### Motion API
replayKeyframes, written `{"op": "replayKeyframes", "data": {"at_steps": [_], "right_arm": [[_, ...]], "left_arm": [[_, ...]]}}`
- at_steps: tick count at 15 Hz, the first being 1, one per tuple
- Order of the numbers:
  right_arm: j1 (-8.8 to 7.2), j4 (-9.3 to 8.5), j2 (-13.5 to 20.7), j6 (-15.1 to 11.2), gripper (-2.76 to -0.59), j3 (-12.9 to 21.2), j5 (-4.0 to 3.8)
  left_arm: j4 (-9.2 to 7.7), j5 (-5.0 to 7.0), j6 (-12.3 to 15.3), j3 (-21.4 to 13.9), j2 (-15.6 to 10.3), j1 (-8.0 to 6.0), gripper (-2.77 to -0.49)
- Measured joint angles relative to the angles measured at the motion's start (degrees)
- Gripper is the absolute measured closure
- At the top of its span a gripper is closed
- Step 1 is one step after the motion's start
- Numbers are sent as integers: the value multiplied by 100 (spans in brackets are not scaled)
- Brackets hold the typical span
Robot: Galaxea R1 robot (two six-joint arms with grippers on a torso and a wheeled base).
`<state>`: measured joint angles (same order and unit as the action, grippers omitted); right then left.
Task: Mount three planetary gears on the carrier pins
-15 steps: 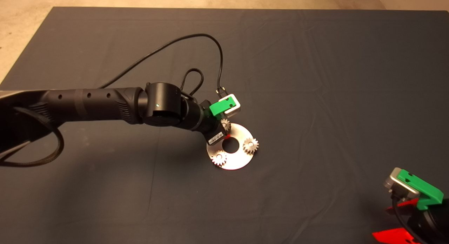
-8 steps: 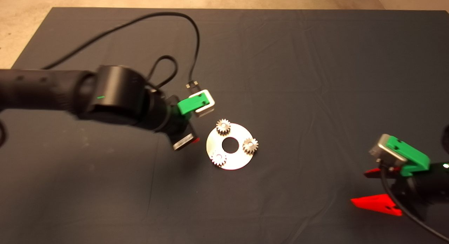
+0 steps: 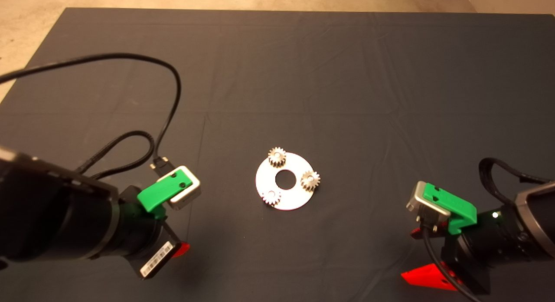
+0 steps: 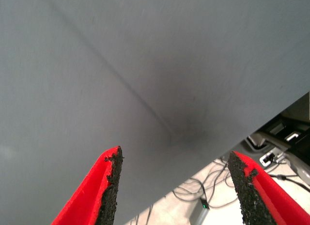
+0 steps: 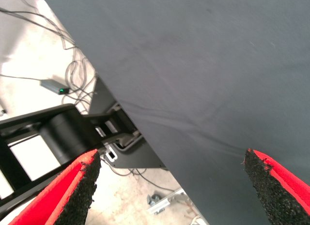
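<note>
while wrist views show mat (image 4: 121,51), head shows planetary gears (image 3: 276,156).

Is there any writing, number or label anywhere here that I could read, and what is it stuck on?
White barcode-style sticker on the left end effector, on its black body: dark marks only, too small to read.
Gears, disc, mat, right end effector: no writing visible.
Both wrist views: no text shows.
So nothing here can be quoted.

The white barcode label (image 3: 157,258) on the left wrist is too small to read.
</note>
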<state>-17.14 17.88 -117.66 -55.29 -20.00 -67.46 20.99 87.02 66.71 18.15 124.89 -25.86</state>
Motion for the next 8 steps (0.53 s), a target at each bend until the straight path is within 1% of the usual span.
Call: {"op": "replayKeyframes", "data": {"at_steps": [1,2,3,4,5,6,7,8], "right_arm": [[7,5,0,-184,-220,0,-70],[91,13,-2,-316,-220,0,-219],[207,28,-22,-430,-220,-5,-460],[291,50,-44,-561,-220,-5,-682],[355,62,-41,-667,-220,-5,-810],[413,63,8,-695,-220,-5,-854],[427,68,106,-703,-220,-5,-907],[428,68,146,-720,-220,-5,-957]], "left_arm": [[0,-9,18,-5,7,175,-146],[-7,-16,40,-5,37,494,-146],[-16,-43,57,-7,93,872,-146],[-33,-99,63,-15,187,1209,-146],[-49,-195,104,-28,273,1409,-146],[-63,-280,105,-40,304,1464,-146],[-55,-308,115,-43,254,1456,-146],[-51,-311,124,-43,193,1456,-146]]}}
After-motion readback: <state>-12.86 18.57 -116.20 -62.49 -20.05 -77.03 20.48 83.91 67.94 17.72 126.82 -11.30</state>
